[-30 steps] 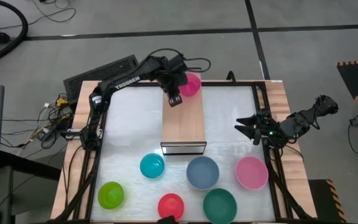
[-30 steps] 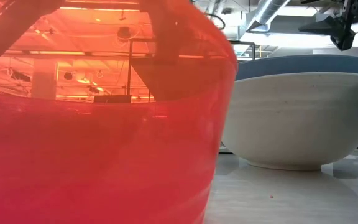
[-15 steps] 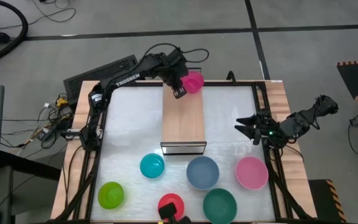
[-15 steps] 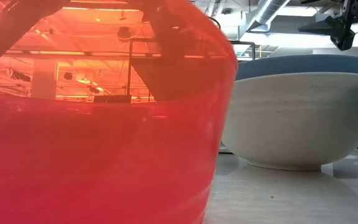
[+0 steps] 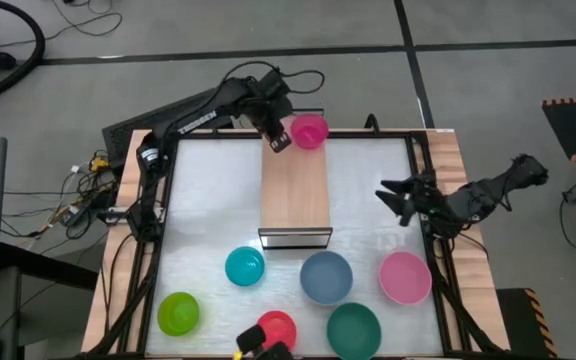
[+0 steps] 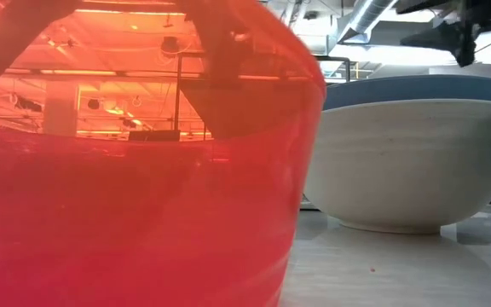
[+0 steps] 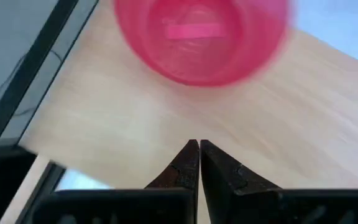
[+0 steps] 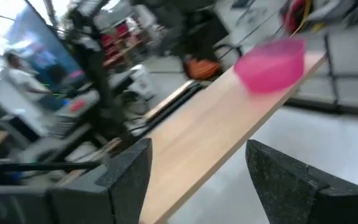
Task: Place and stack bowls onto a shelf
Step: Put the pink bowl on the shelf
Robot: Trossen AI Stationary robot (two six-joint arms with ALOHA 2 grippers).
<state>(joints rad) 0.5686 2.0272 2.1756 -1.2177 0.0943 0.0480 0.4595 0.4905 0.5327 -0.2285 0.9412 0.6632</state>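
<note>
The shelf (image 5: pixel 293 195) lies lengthwise in the middle of the table. A small magenta-pink bowl (image 5: pixel 309 131) stands upright on its far end, also seen in the left wrist view (image 7: pixel 201 37). My left gripper (image 5: pixel 278 141) hangs shut just left of that bowl, over the shelf's far left corner (image 7: pixel 73 118), apart from the bowl. At the table's right edge, my right gripper (image 5: pixel 398 195) waits open, pointing toward the shelf (image 8: pixel 216 124). The cyan (image 5: pixel 245 267), grey-blue (image 5: pixel 326 277), pink (image 5: pixel 405 277), dark green (image 5: pixel 353 330), lime green (image 5: pixel 179 313) and red (image 5: pixel 276 328) bowls rest on the table near the front.
In the low view the red bowl (image 6: pixel 143 170) fills the left and the grey-blue bowl (image 6: pixel 407 153) stands behind it. A small yellow-and-black thing (image 5: pixel 253 344) shows at the near edge beside the red bowl. Bare tabletop (image 5: pixel 208 200) lies on either side of the shelf.
My left gripper, still shut, has drawn away from the magenta-pink bowl toward the table's far left and risen a little, rolling slightly. The bowl has stayed on the shelf's far end. My right gripper has turned a little in place.
</note>
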